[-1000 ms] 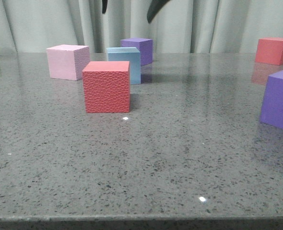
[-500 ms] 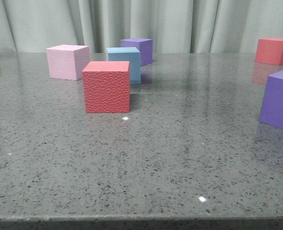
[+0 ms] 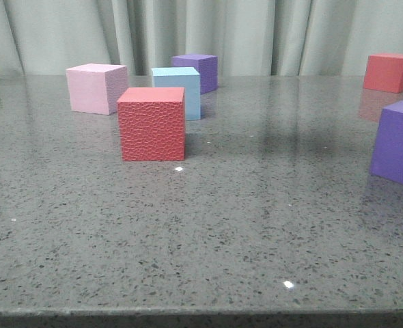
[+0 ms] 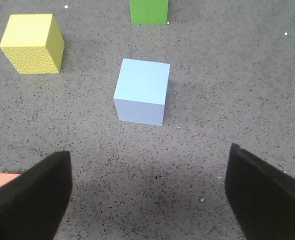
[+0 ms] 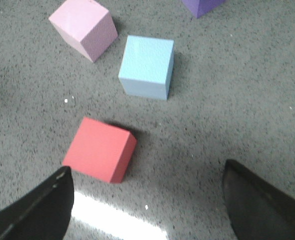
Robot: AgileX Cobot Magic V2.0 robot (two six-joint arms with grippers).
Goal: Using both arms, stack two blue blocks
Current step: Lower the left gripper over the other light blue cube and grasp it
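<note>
Grey speckled tabletop [image 3: 242, 225], curtain behind. Claw tips gone from front view top since a second ago. Left claw [image 4: 147, 200] wide above medium blue block [image 4: 141, 98]; right claw [image 5: 147, 200] wide, pale blue block [image 5: 146, 67] ahead. Likely pre-grasp; nothing stacked.

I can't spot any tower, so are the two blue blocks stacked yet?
Not yet. Each wrist view shows one blue block sitting alone on the table, nothing on top.
</note>
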